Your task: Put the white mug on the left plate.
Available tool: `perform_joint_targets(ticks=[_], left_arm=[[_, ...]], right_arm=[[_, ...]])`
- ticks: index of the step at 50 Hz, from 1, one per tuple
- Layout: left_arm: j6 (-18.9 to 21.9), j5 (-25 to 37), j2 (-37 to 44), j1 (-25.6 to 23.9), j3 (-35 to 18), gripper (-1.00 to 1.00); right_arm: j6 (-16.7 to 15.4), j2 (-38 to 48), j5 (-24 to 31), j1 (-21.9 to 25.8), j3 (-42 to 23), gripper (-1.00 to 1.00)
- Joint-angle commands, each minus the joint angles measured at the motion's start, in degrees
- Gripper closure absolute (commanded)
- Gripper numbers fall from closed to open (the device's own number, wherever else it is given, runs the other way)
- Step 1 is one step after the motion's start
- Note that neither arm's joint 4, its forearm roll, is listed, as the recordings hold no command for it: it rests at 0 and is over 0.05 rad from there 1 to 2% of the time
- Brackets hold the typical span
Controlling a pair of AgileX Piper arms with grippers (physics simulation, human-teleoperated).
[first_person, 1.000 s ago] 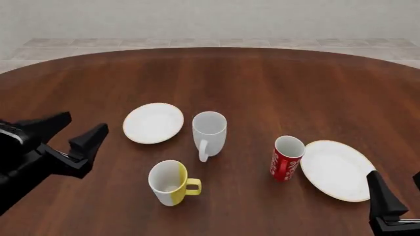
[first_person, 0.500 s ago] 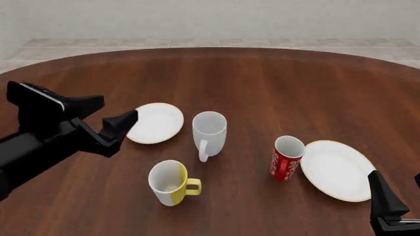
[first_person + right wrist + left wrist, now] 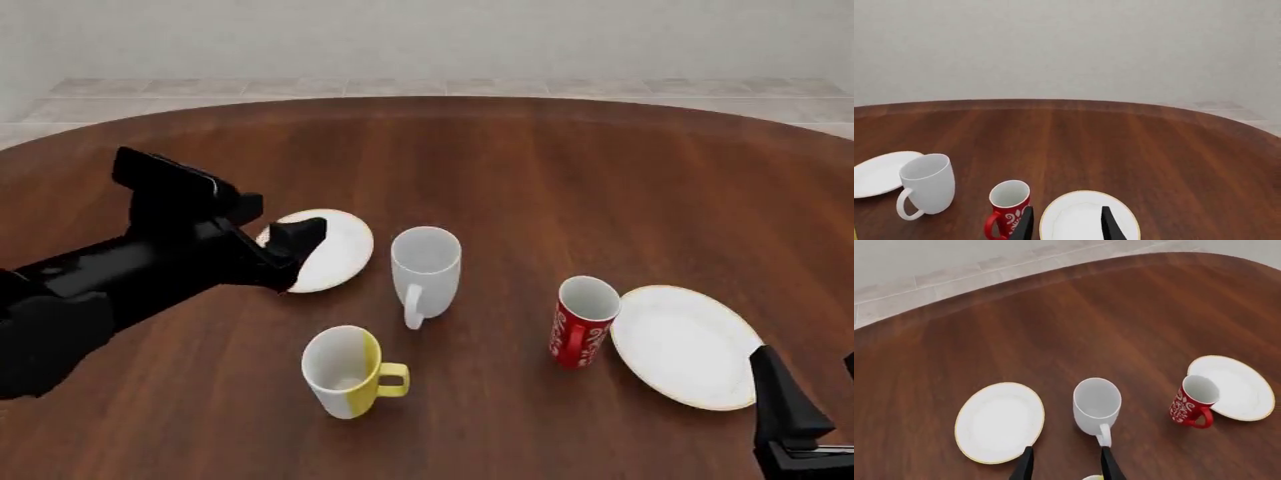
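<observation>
The white mug (image 3: 426, 262) stands upright mid-table, its handle toward the near edge; it also shows in the wrist views, white mug (image 3: 1097, 404) and white mug (image 3: 926, 187). Just left of it lies the left plate (image 3: 334, 252), a small gold-rimmed plate (image 3: 999, 421). My left gripper (image 3: 280, 228) hovers open over that plate's left edge, holding nothing, a short way left of the mug; its fingertips (image 3: 1026, 467) frame the mug's handle side. At the near right corner my right gripper (image 3: 814, 398) is open and holding nothing.
A white-and-yellow mug (image 3: 344, 371) stands near the front, below the white mug. A red mug (image 3: 585, 322) stands beside a larger gold-rimmed plate (image 3: 683, 346) on the right. The left arm's black body stretches across the table's left side.
My left gripper has swung up and rightward from the table's left side until it is over the left plate's edge. The mugs, plates and right gripper have not moved.
</observation>
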Motion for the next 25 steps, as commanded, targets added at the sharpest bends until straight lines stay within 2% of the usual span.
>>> perform_joint_targets(ticks=[1,25], left_arm=[[-0.76,-1.06,4.63,-0.52,-1.85,-1.0],[0.9,-4.57,9.82,1.72,-1.5,-1.0]], right_arm=[[0.0,-0.02,0.13,-0.07,-0.18,-1.0],[0.24,-0.03,-0.29,-0.33,0.04,-1.0]])
